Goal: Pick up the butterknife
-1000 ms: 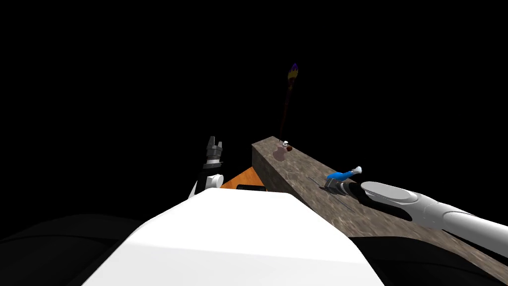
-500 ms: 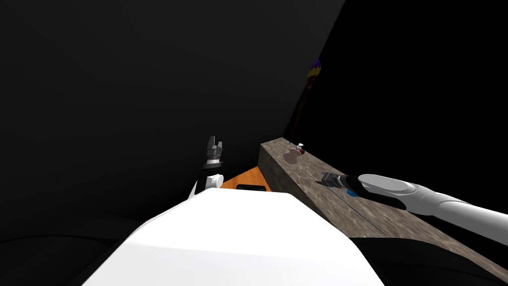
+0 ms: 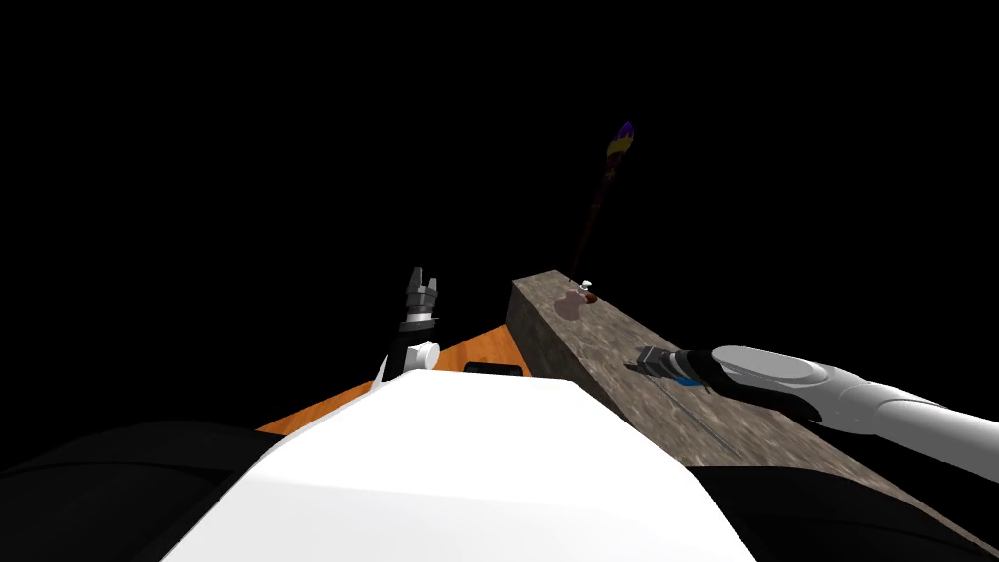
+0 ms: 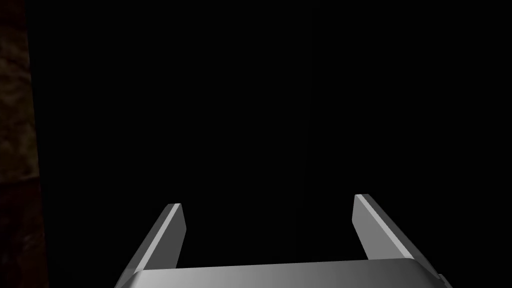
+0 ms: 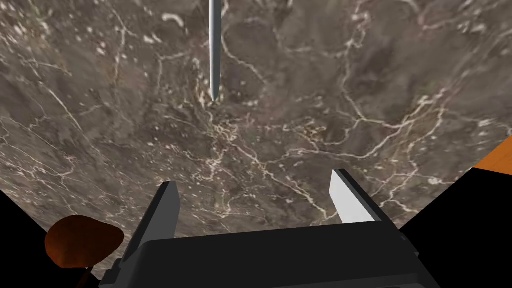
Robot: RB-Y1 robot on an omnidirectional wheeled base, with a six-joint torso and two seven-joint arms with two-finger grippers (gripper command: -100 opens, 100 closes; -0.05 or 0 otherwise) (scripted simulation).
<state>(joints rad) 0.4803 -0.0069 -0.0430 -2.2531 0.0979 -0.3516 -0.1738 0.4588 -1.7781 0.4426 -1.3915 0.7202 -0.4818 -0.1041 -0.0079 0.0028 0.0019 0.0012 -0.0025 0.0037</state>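
1. Grey butterknife (image 5: 215, 50) lies flat on the marbled surface (image 5: 350, 100), twelve o'clock of our right hand (image 5: 257, 205), which is spread wide and empty.
2. Light, stiff, slippery, we reckon: pinch across its width.
3. Left hand (image 4: 267, 225) gapes too.

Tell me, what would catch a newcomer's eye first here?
A long brown veined countertop juts out of a black area, with the right end effector open over it. On the near side of it a thin grey butterknife lies on the counter, tip toward the end effector. The left end effector stands raised, open, left of the counter.
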